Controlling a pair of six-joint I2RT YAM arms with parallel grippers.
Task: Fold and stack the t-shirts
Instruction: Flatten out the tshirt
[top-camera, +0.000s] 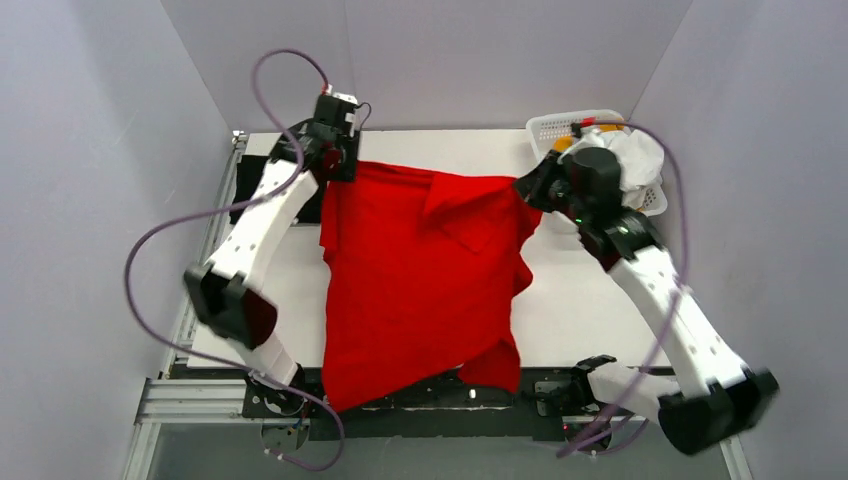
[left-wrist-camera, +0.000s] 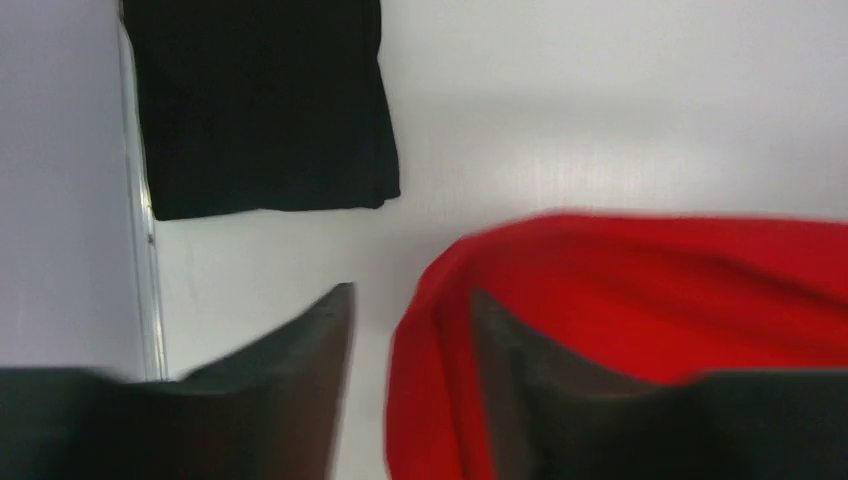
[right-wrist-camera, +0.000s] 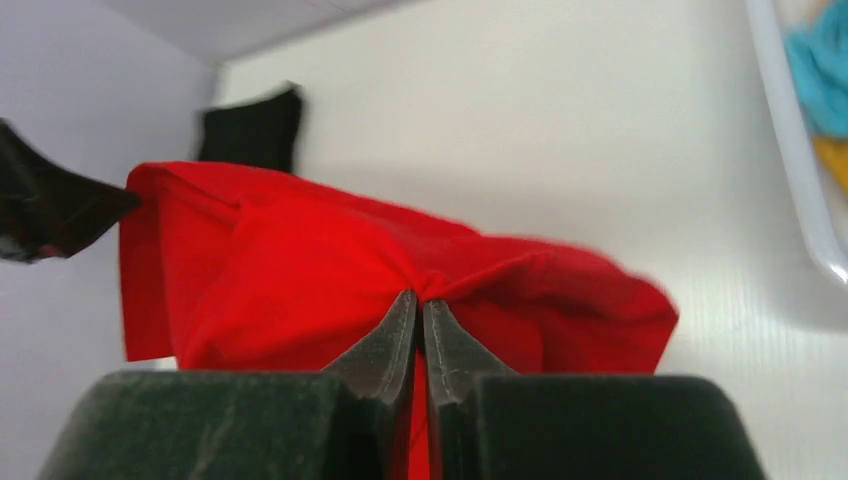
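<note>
A large bright red t-shirt (top-camera: 420, 280) lies spread over the table's middle, its near hem hanging over the front edge. My right gripper (top-camera: 522, 188) is shut on a bunched pinch of its far right part (right-wrist-camera: 430, 280) and holds it raised. My left gripper (top-camera: 338, 165) is at the shirt's far left corner. Its jaws stand apart in the left wrist view (left-wrist-camera: 410, 295), with the red edge (left-wrist-camera: 440, 330) lying in the gap. A black folded t-shirt (left-wrist-camera: 260, 100) lies flat at the far left, also in the right wrist view (right-wrist-camera: 250, 125).
A white lattice basket (top-camera: 560, 125) stands at the far right corner, holding white cloth (top-camera: 640, 155) and orange cloth (top-camera: 565, 143). Its rim (right-wrist-camera: 800, 150) shows in the right wrist view, with cyan cloth (right-wrist-camera: 825, 70) inside. Grey walls close in three sides.
</note>
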